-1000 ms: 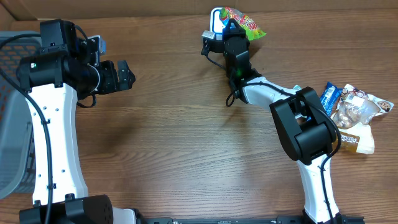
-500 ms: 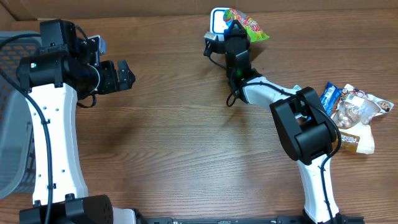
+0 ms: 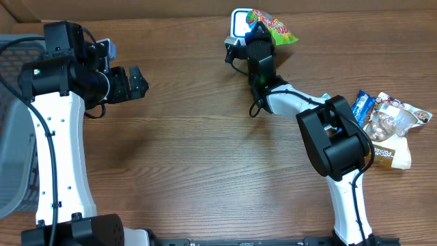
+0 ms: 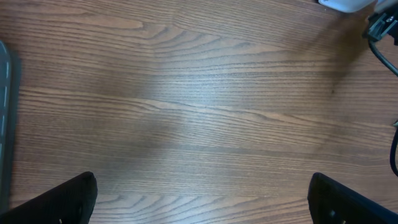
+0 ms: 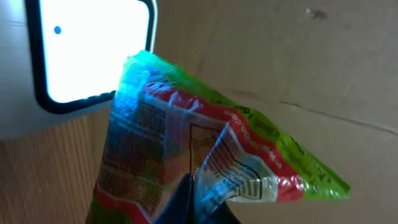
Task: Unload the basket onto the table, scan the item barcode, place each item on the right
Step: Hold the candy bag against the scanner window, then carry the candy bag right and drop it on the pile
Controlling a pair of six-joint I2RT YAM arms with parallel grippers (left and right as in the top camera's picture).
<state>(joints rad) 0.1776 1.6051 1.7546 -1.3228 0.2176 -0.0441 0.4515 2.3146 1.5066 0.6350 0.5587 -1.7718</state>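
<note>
Snack bag (image 3: 278,27) nudged slightly toward 3 o'clock, beside scanner (image 3: 238,20) at 12 o'clock, right gripper (image 3: 258,29) clamped on it, left gripper (image 3: 141,83) gaping at 9 o'clock

green-and-red packet (image 5: 149,143): blocks of fine print and a barcode (image 5: 247,186) showed on the crumpled film, but no word was legible
scanner window (image 5: 87,56): glowed blank white, with one blue dot and no text
snack packs (image 3: 392,130): lettering was too small to read
</note>
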